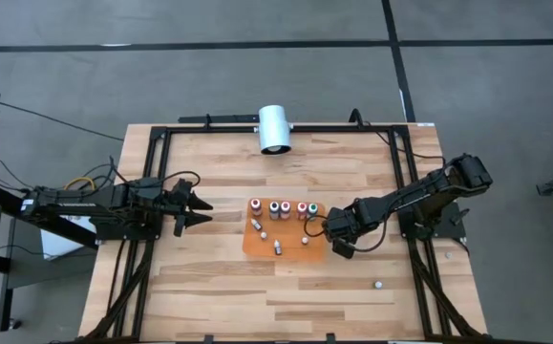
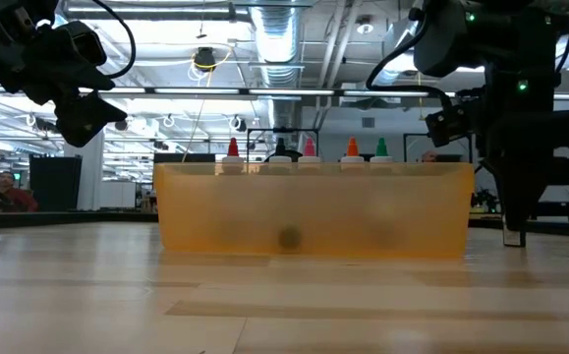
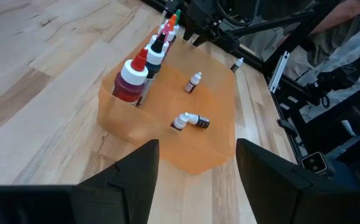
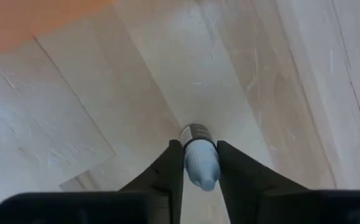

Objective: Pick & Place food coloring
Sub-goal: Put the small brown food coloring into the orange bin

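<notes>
Food coloring is seen mostly gathered on the orange tray [image 1: 290, 250] at the middle of the table [image 1: 219, 287]: a row of upright bottles [image 1: 281, 208] with coloured tops is lined along the tray's far edge, and a few small bottles [image 3: 189, 121] are lying or standing loose on its floor. One more small bottle [image 4: 199, 155] is caught between the two fingers of the right hand [image 4: 199, 163], which is closed on it just off the tray's right edge, low over the bare wood. Another tiny bottle [image 1: 377, 284] is left alone on the table, well apart from the tray toward the near right. The left hand [image 3: 195, 177] is held released, its fingers about half open, above the table to the left of the tray and grasping nothing. The task is judged to be partly done: several bottles are already placed, one is in the grasp and not yet set down, and at least the stray bottle is left to be collected.
</notes>
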### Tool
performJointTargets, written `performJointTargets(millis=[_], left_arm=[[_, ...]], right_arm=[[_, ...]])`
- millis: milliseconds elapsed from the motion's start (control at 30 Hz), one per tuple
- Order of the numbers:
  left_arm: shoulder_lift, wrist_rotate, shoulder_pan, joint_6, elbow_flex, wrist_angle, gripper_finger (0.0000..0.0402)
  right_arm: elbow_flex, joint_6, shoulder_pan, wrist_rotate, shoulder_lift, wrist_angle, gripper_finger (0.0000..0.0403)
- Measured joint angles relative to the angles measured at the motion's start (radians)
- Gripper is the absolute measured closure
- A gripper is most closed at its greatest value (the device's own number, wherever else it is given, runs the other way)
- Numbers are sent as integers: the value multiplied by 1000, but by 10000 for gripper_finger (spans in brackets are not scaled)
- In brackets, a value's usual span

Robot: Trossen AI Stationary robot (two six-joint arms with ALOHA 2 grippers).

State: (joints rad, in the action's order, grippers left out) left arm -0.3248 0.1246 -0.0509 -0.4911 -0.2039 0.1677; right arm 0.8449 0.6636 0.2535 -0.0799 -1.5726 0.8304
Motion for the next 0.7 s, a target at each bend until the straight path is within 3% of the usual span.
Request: performJointTargets(millis=[467,700], left_arm=[[0,0,0,0,0,0,196],[0,0,0,1,0,0,196]], right_arm=[[1,20,0,7,11,5,333],[10,43,0,3,91,29,333]])
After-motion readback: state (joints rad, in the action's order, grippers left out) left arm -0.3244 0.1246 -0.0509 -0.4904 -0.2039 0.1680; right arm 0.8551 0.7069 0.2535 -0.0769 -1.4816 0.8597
